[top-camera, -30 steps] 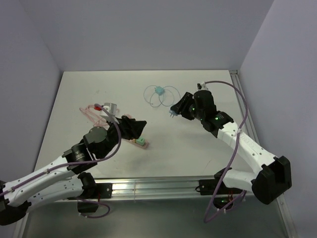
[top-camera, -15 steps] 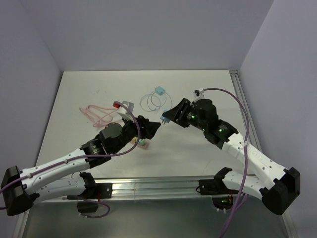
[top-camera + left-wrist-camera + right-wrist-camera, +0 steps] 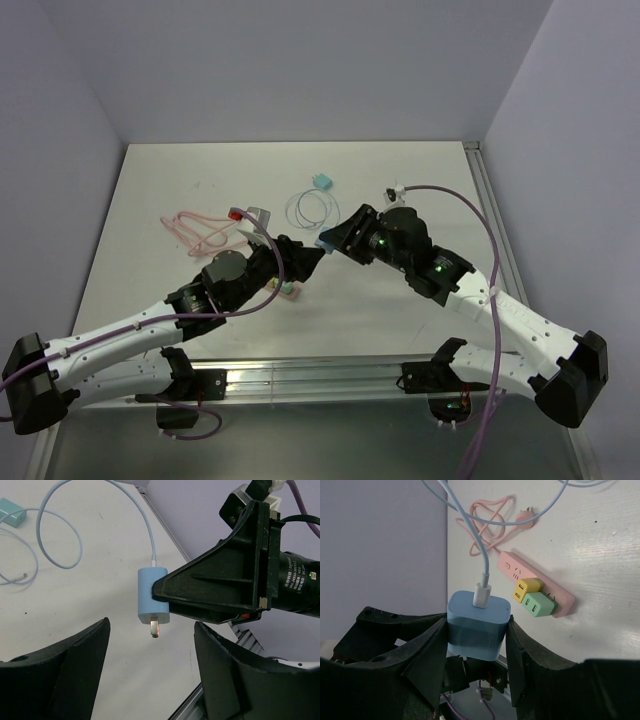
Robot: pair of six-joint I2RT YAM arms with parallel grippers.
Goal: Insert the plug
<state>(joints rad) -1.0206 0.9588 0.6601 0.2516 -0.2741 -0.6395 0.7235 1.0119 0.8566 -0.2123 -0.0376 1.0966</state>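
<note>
The right fingers point(image 3: 215, 587) and left fingers point(image 3: 65, 665) have swung inward to meet above the middle of the desk point(image 3: 380, 165). The right pair clamps the blue charger plug point(image 3: 152, 596) aloft, its prongs pointing toward the left pair, which stands apart and empty. This is likely a regrasp; next the prongs must line up with a free socket on the pink power strip point(image 3: 509, 566).

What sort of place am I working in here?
Probably a lab test cell: a white table enclosed by plain lilac walls, with a pink power strip and a corded blue charger as props.
</note>
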